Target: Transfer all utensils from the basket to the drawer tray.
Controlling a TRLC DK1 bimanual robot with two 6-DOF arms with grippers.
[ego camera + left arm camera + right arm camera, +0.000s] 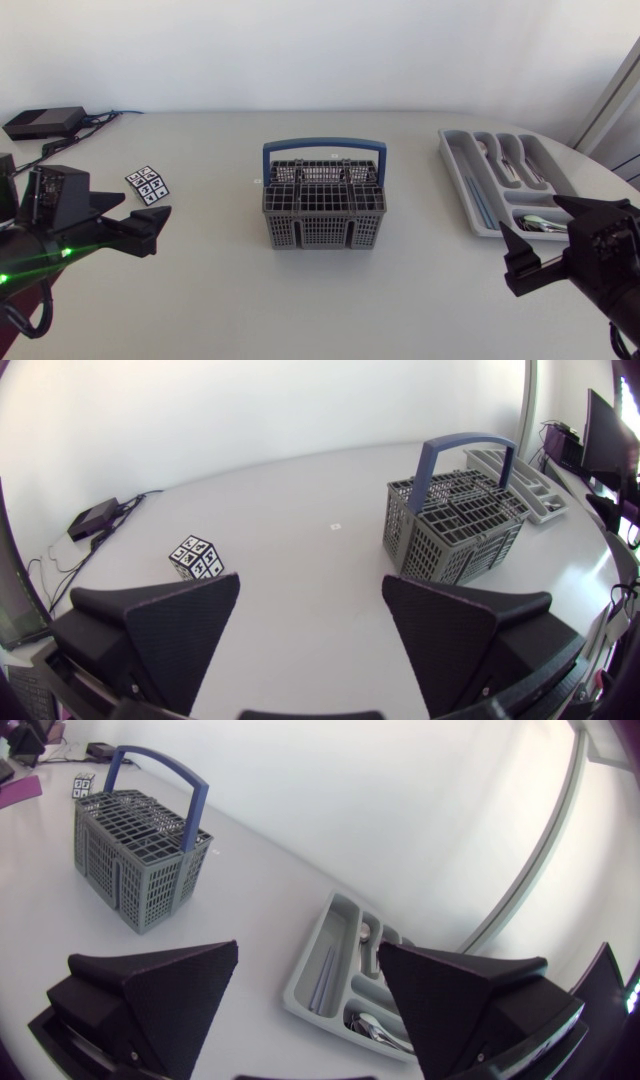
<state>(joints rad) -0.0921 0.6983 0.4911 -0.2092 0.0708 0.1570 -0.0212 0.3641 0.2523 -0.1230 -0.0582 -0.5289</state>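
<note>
1. Presently, basket [325,205]: grey plastic lattice, blue hoop handle, desk centre. No utensils visible inside, though deep cells may hide one.
2. Drawer tray [455,165]: smooth grey moulded troughs, 2 o'clock of basket, glossy spoons [540,222] inside.
3. Left pincer [310,600], 8 o'clock; right pincer [308,970], 4 o'clock: matte wedges, spread, empty.
4. Risk: a wedge snagging the lattice would likely tip the light basket.

basket [324,218] interior hidden, utensils [497,157] in tray [458,181] indistinct

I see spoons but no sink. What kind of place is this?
Probably a robot lab, not a kitchen: a left gripper and right gripper flank a table holding a basket, drawer tray and marker cube.
</note>
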